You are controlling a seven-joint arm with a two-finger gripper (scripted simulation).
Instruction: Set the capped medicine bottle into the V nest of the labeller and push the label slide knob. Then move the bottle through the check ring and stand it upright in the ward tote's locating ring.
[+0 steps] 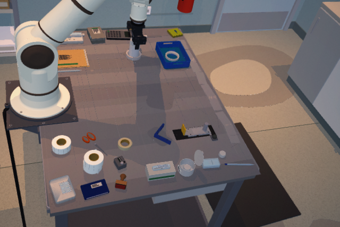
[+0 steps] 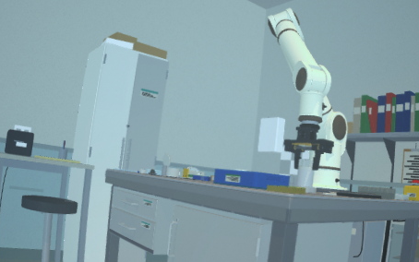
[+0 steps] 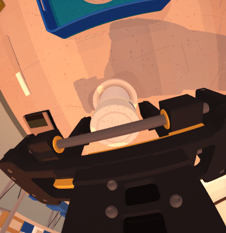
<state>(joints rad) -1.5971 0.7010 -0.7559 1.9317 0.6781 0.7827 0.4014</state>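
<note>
The capped medicine bottle (image 1: pixel 134 50) (image 3: pixel 113 112) is white and stands upright on a round base at the far end of the table, left of the blue ward tote (image 1: pixel 172 54). My gripper (image 1: pixel 136 43) (image 2: pixel 308 159) (image 3: pixel 113 117) is straight above it, open, with its fingers on either side of the bottle and holding nothing. The tote holds a white locating ring (image 1: pixel 172 55). The labeller (image 1: pixel 195 131) sits near the table's front right, a black plate with a yellow part and a grey post. A blue V-shaped piece (image 1: pixel 161 134) lies just left of it.
Behind the bottle a calculator (image 1: pixel 118 34), a small grey box (image 1: pixel 96 35) and a yellow pad (image 1: pixel 175 32) line the far edge. Tape rolls (image 1: pixel 93 161), scissors (image 1: pixel 89 137), a stamp (image 1: pixel 121 182) and a tissue box (image 1: pixel 160 170) crowd the front. The table's middle is open.
</note>
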